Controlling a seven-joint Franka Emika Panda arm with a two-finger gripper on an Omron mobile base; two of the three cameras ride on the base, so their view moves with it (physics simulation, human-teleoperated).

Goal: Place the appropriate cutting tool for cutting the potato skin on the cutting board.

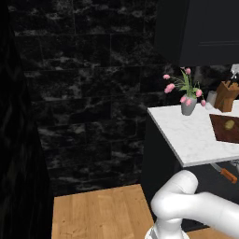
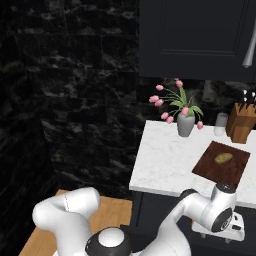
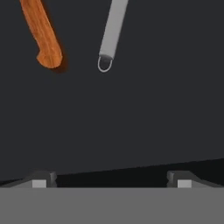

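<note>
White marble counter carries the dark reddish cutting board near its front edge, the potato lying on it. At the board's 10 o'clock stands a vase of pink flowers; at 1 o'clock, the knife block. Gripper fingers spread apart over a dark surface, probably a drawer, with a wooden handle at 11 o'clock and a metal handle at 12.

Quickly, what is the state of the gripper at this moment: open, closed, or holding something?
Gripper: open, holding nothing. Its fingertips stand wide apart above a dark surface, with the wooden handle and the grey metal handle lying ahead of it, untouched.
</note>
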